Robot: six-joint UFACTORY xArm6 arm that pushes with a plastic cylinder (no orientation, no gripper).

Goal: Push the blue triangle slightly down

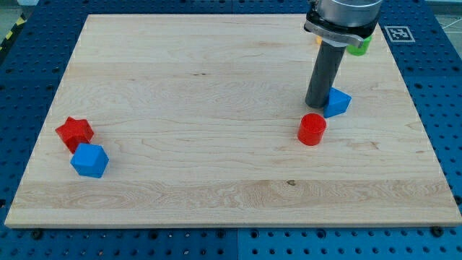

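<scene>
With no jaws to report, my tip (316, 105) sits right of centre, touching the blue triangle's (337, 102) left edge, so it should circle above before nudging downward, clear of the red cylinder (312, 129).

Board (180, 108): pale wood, smooth, visible grain. Blue triangle (338, 102) and red cylinder (312, 129): matt plastic look. My rod (325, 72): dark, matt.

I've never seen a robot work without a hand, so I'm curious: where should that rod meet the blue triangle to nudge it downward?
Probably on the blue triangle's upper edge, coming from the view's top. My tip now sits at its left side, just above the red cylinder, so a downward push from there would likely miss it.
</scene>
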